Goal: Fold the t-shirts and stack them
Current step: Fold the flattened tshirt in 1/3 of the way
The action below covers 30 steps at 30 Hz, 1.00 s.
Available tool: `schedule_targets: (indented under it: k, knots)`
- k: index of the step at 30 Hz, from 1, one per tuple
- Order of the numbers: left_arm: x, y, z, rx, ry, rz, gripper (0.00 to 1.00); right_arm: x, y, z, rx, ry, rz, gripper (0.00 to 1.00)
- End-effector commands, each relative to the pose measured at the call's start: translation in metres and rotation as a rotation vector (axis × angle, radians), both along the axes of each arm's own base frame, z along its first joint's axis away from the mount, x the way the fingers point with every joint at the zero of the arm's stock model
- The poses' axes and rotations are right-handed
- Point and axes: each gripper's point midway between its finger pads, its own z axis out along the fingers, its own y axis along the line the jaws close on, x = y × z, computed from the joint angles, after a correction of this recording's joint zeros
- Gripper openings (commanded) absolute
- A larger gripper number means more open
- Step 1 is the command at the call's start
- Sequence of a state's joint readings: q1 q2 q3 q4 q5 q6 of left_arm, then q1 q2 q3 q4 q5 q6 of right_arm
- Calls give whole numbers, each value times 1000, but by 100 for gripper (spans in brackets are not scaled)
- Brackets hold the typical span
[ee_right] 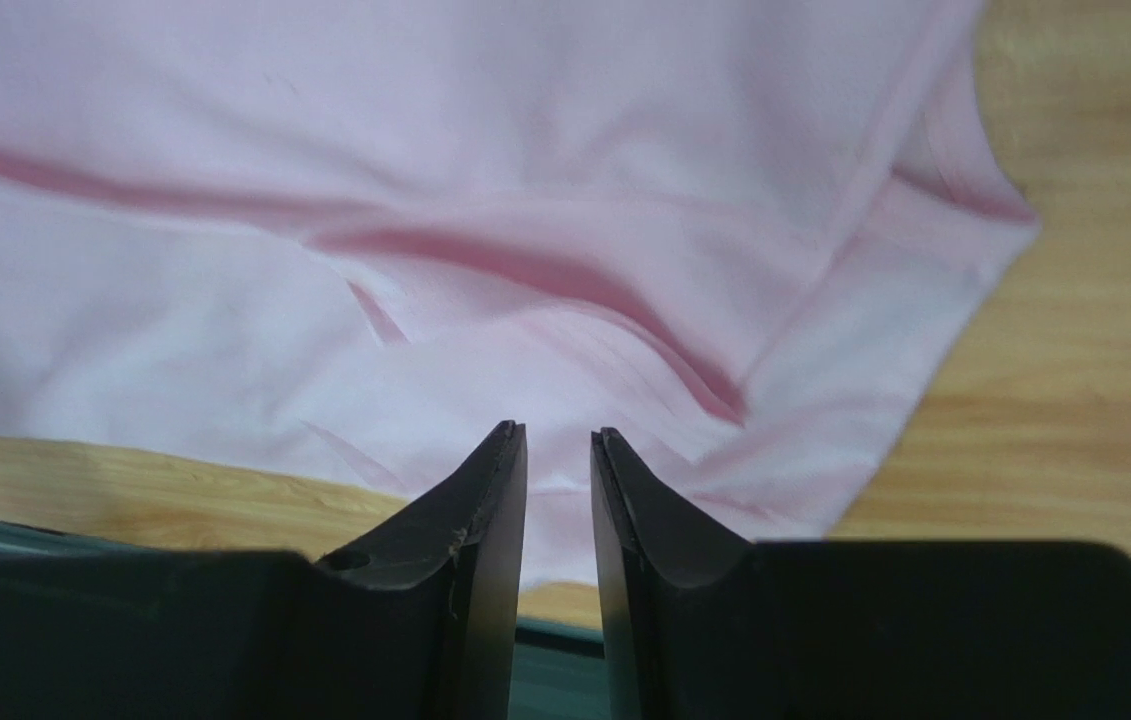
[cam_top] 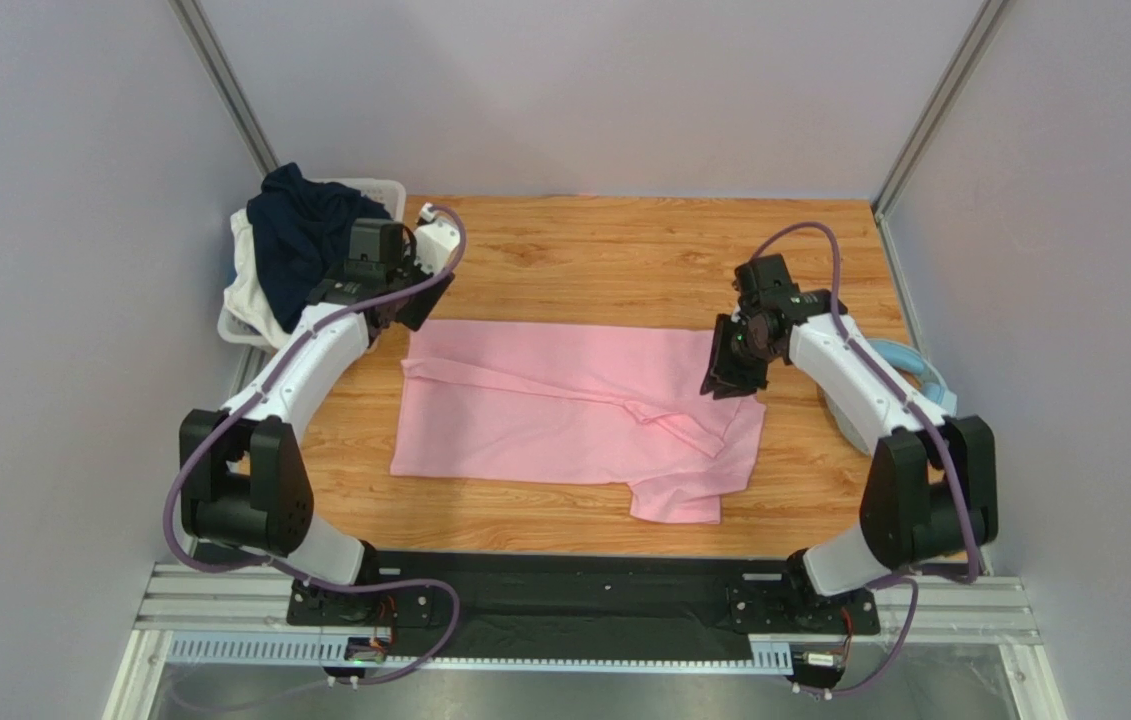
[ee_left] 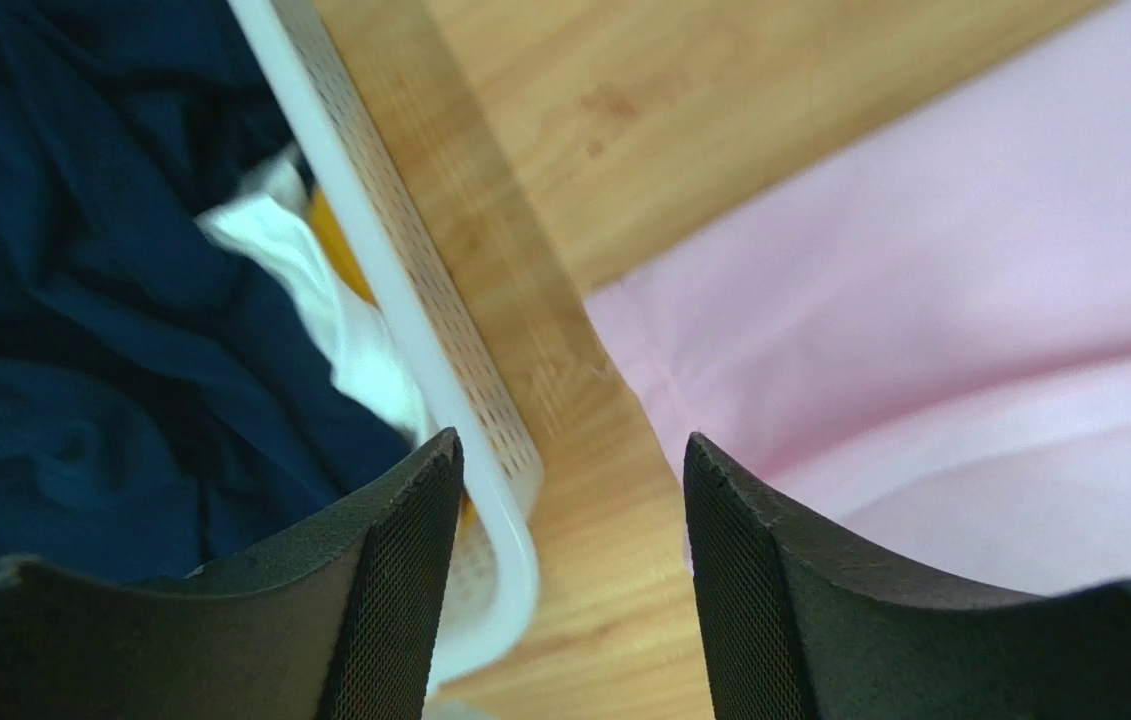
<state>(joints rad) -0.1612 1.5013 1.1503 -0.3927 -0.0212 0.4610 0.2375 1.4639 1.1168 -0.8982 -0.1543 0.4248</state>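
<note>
Pink shirt (cam_top: 556, 402) mid-fold, likely. Left gripper (ee_left: 571, 450) apart, empty, near shirt corner; right gripper (ee_right: 556, 438) nearly together, empty. Next, probably: pinch edges, fold over. Navy shirt (cam_top: 298, 225) in basket (ee_left: 436, 330).

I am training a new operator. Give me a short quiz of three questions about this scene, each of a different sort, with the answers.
1. True or false: the navy t-shirt lies flat on the table.
2. Choose one: the left claw is (A) open and empty, (B) shut on cloth, (C) out of view.
3. Short answer: what colour is the t-shirt spread on the table?

Key
1. False; it is heaped in the white basket.
2. A.
3. Pink; the pink t-shirt.
</note>
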Motion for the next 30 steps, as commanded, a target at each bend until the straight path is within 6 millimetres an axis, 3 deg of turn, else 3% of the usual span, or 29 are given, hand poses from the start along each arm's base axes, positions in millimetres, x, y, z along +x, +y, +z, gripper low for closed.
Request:
schedule_targets:
  k: [1,2,4,6,14,20,30]
  knots:
    - [27,-12,-1,-63,12,25,61,66,35,21,102,-116,14,24]
    - [32,-13,-2,-68,14,29,60,72,38,9,94,-87,17,22]
    - [35,-14,-22,-70,62,39,57,85,49,10,86,-100,33,20]
    - [32,-14,-38,-65,102,44,54,90,55,-4,72,-71,47,19]
    - [4,-10,-84,-30,205,28,49,95,70,-37,56,-1,75,14]
    - [-12,-7,-86,-21,205,19,46,80,76,-46,39,29,95,13]
    - [-32,-5,-85,-19,202,3,44,34,93,-55,11,65,167,11]
